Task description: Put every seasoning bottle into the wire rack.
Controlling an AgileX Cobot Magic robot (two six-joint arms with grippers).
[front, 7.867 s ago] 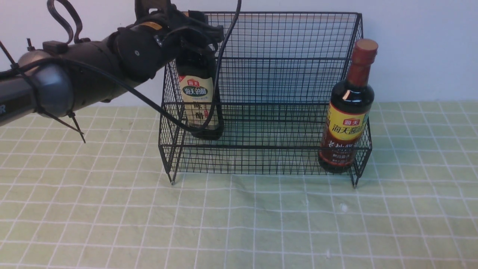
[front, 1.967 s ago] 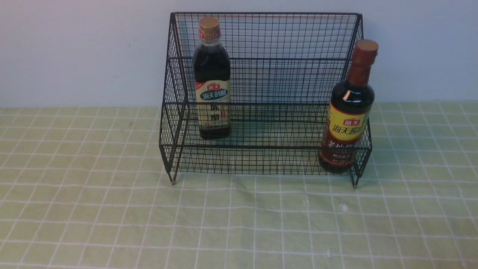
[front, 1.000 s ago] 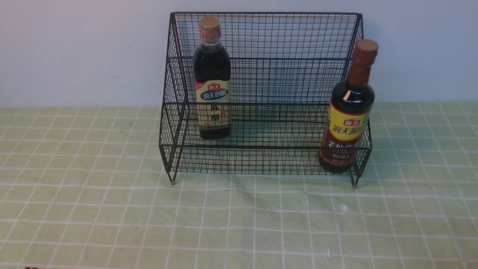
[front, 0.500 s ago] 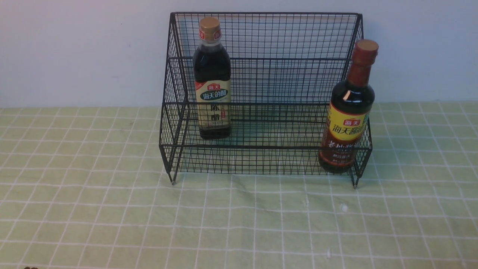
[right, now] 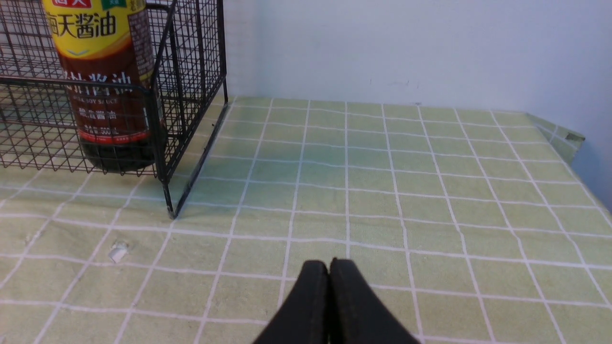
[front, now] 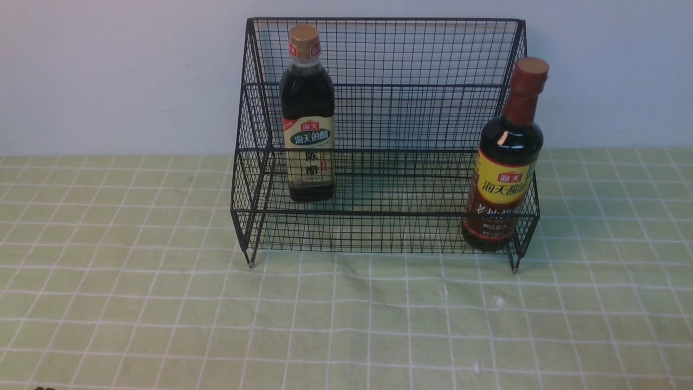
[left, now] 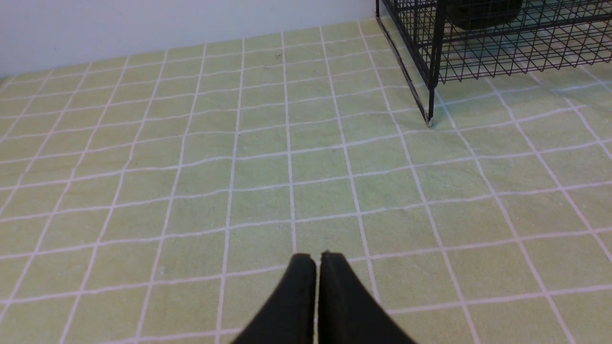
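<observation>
Over the green cloth point(left: 191, 143), left end effector point(left: 316, 260) and right end effector point(right: 329, 267) hover closed.

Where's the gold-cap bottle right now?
In the front view, the gold-cap bottle stands upright inside the wire rack, toward its left side, well apart from the red-neck bottle at the right end.

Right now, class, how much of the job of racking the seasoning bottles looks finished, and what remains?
Done: the gold-capped bottle stands upright in the wire rack toward its left, and the red-necked bottle stands upright in its front right corner. In hand: nothing; the left gripper and right gripper are shut and empty over the checked cloth. Left: nothing visible; no bottle stands outside the rack.
</observation>
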